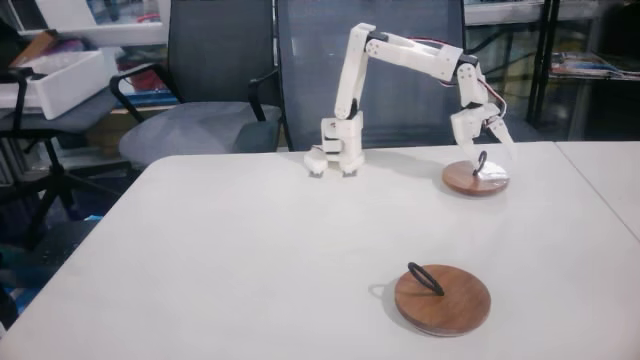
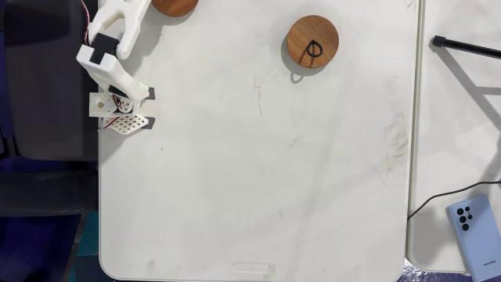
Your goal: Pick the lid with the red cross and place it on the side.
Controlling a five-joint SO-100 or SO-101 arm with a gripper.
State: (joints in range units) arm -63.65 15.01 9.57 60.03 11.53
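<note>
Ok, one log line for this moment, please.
gripper: over far lid, fingers astride its ring | grip: unclear | other lid: untouched, near table edge

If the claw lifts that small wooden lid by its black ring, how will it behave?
The lid looks like a stiff, flat wooden disc, so it probably won't bend. Held only by the thin upright ring, it may swing or tilt under the claw. If pushed, it would likely slide flat on the smooth white table rather than roll.

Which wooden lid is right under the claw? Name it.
The smaller wooden disc at the table's far edge, directly beneath the claw. The larger disc lies apart, nearer the camera.
</note>
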